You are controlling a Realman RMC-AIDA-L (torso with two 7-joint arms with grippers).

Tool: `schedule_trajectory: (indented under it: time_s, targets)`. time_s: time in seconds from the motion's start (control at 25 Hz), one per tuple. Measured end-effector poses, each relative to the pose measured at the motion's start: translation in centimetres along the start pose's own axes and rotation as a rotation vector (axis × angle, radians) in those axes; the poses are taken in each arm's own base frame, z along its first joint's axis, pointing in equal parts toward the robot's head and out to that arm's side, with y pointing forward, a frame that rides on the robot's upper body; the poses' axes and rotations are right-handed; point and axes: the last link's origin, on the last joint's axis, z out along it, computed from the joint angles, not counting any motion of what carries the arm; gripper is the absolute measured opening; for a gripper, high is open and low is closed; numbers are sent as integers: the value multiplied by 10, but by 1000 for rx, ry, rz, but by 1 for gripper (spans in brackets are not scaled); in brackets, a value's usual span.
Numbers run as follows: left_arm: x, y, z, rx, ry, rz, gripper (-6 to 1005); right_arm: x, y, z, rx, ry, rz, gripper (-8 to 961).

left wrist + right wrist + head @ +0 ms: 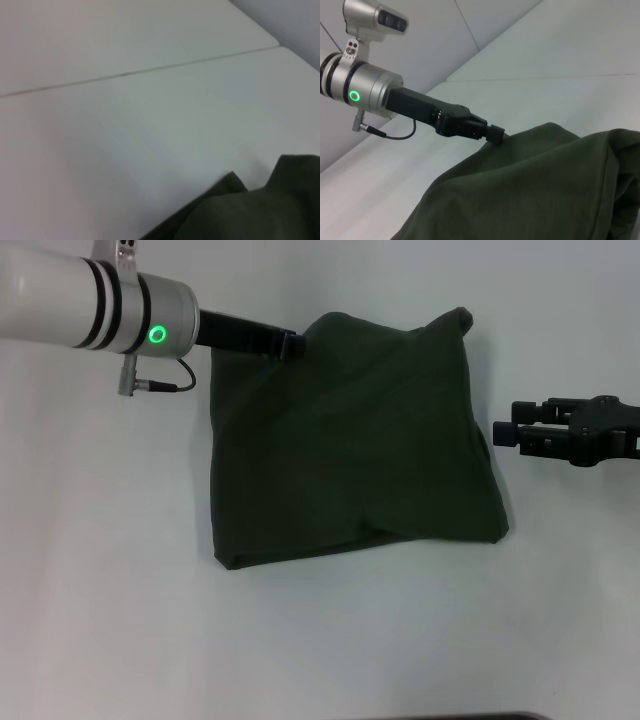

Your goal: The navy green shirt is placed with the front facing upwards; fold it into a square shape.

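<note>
Navy green shirt (350, 440) folded squarish, edges slightly skewed; left gripper (293, 346) pinches far corner; right gripper (500, 432) beside, grip unclear.

A plain white table (100, 620) with a thin seam (125, 73) across its top

You see the dark olive-green cotton shirt (350, 440) folded into a rough, rumpled square, plain side up, lying mid-worktop toward the far edge. Its far corners lift slightly; its near edge lies flat and slightly slanted.
</note>
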Motion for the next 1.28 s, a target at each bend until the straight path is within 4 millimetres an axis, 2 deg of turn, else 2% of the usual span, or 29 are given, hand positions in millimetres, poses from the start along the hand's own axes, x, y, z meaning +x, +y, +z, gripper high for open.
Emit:
schedule_trajectory:
  time_s: [0.64, 1.16, 1.28]
  targets:
    - [-1, -18, -15, 56, 51, -57, 1, -1, 1, 3, -9, 0, 4, 596]
    - [-7, -20, -16, 56, 45, -79, 0, -4, 0, 4, -9, -1, -1, 596]
    - [-4, -26, -24, 66, 79, -103, 53, -4, 0, 4, -5, -2, -1, 595]
